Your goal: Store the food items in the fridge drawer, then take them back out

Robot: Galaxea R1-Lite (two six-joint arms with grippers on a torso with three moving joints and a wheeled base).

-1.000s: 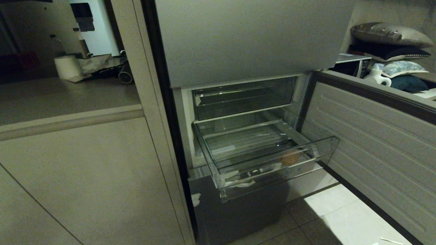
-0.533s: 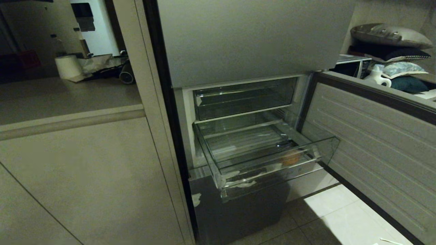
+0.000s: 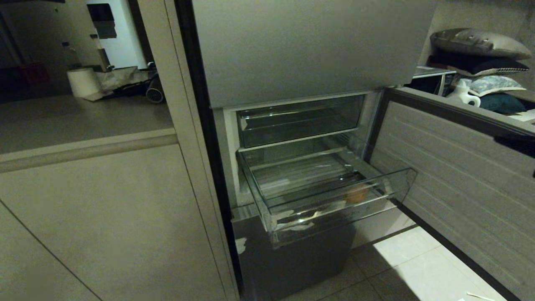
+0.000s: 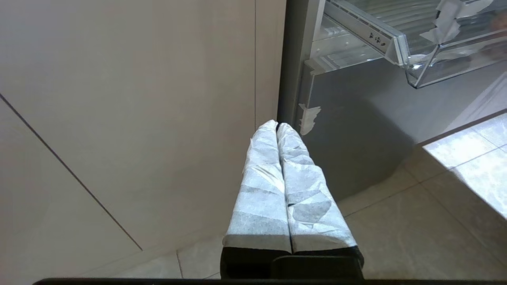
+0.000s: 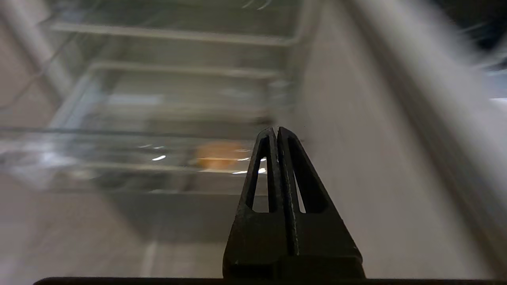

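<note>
Item: round orange-brown food piece (image 3: 356, 194), low centre-right of the head view, lying at the front right of the fridge drawer (image 3: 334, 209), which stands pulled out.

Right gripper (image 5: 276, 130): my jaws pressed together, empty, aimed near the piece.

Left gripper (image 4: 276, 126): jaws together, parked low by the cabinet.

Risk: entering with jaws unopened, I may strike the glossy rim or roll the piece away.
</note>
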